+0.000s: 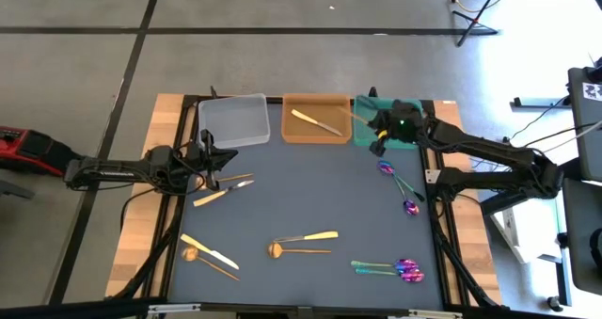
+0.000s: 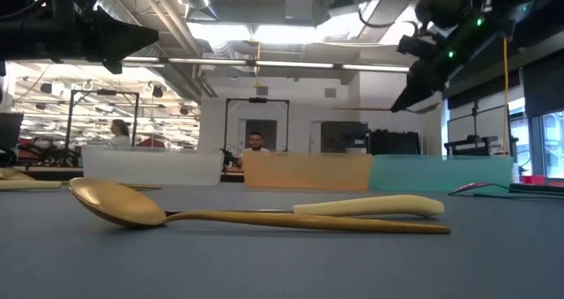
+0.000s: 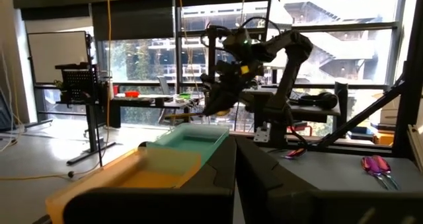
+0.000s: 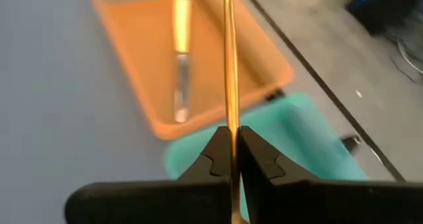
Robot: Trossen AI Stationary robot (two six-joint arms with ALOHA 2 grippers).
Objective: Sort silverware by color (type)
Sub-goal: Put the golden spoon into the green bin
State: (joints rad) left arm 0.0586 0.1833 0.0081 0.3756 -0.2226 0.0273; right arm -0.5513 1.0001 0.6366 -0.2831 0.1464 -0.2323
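My right gripper (image 1: 379,133) hovers above the teal tray (image 1: 365,107), shut on a slim gold utensil (image 4: 229,65) whose free end points toward the orange tray (image 1: 316,135). A pale gold knife (image 1: 315,122) lies in that orange tray. My left gripper (image 1: 213,159) is shut and empty, above the table just in front of the clear tray (image 1: 232,119). Flat on the dark mat lie gold pieces (image 1: 224,189), a pale knife (image 1: 209,251), a copper spoon (image 1: 282,250) beside a pale knife (image 1: 317,235), and iridescent pieces (image 1: 399,181) (image 1: 390,267). My right gripper pinches the slim gold utensil's handle (image 4: 230,133) between its two fingers. The utensil runs straight out ahead along the fingers. It is lifted clear of the table and sits about level (image 2: 361,109) above the trays.
Three trays stand in a row along the table's far edge: clear, orange, teal. Wooden strips border the mat on the left (image 1: 141,206) and right. Open mat lies in the middle between the scattered utensils. A person (image 2: 256,145) sits in the room beyond the table.
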